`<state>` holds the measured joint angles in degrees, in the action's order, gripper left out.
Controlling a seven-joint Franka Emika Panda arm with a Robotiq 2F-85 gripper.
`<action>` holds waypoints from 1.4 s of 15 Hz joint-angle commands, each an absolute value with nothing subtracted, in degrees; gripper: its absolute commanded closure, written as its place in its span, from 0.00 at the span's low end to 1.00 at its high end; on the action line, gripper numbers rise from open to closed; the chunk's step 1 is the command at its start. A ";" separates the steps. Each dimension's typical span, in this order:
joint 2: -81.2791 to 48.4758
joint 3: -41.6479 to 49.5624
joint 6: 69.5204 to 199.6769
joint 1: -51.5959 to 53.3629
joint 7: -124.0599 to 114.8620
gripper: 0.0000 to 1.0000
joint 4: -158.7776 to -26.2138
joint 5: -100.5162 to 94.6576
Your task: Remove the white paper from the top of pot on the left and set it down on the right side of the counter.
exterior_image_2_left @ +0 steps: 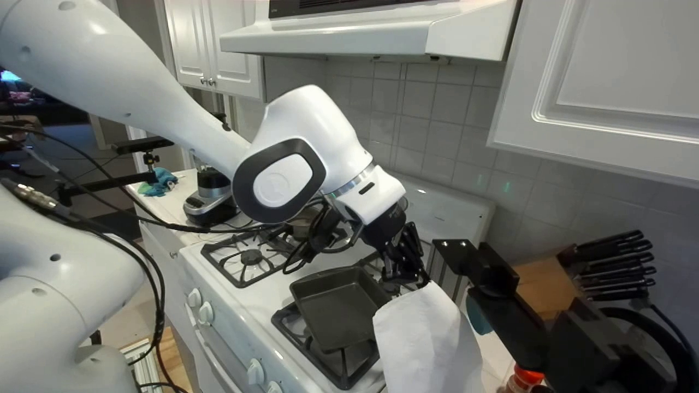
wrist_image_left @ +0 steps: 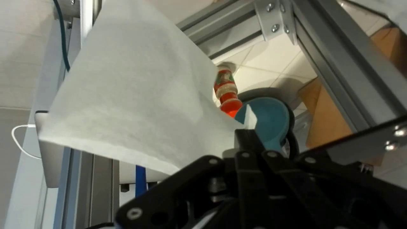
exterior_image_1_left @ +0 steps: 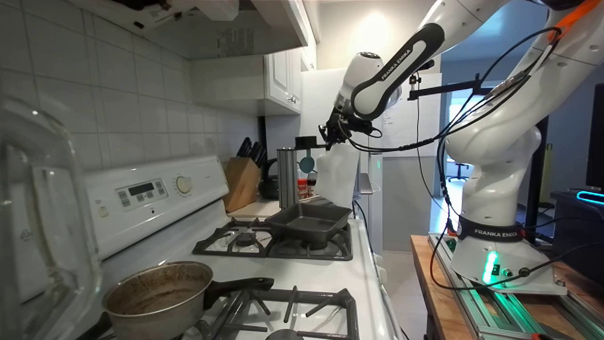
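White paper (exterior_image_1_left: 337, 174) in the tool (wrist_image_left: 249, 136), clear of the pot (exterior_image_1_left: 158, 321)

Tool: closed on the paper close to its upper edge. In the wrist view a small white corner pokes out past the fingertips (wrist_image_left: 241, 140); the remaining sheet spreads to the left of them.

Paper: hanging in the air below the tool, limp and lightly creased, seen in both exterior views. Located at the knife-block end of the stove (exterior_image_1_left: 283, 271). In an exterior view its lower edge appears just behind the dark square pan (exterior_image_1_left: 309, 231); cannot tell whether the two touch.

Pot: on the stove, at the opposite end from the square pan. Brown-stained interior visible; dark handle extends over the neighbouring grate (exterior_image_1_left: 292, 302).

Square pan: on a burner grate, near the paper.

Surroundings: in the wrist view, a red-capped bottle (wrist_image_left: 226, 87) and a round teal utensil (wrist_image_left: 268, 119) show beside the sheet, above the tiled worktop (wrist_image_left: 265, 58). Knife block (exterior_image_1_left: 241, 184) beside the stove's back panel.
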<state>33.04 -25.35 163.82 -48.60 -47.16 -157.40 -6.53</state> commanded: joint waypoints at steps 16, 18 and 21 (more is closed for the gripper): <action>20.58 -43.68 170.82 -62.75 -53.49 1.00 -157.14 -21.04; 21.00 -46.95 172.99 -65.82 -53.85 1.00 -156.78 -21.95; 21.69 -51.43 174.46 -69.99 -50.87 1.00 -155.89 -25.47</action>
<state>21.29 -47.26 172.72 -65.56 -51.35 -156.97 -21.07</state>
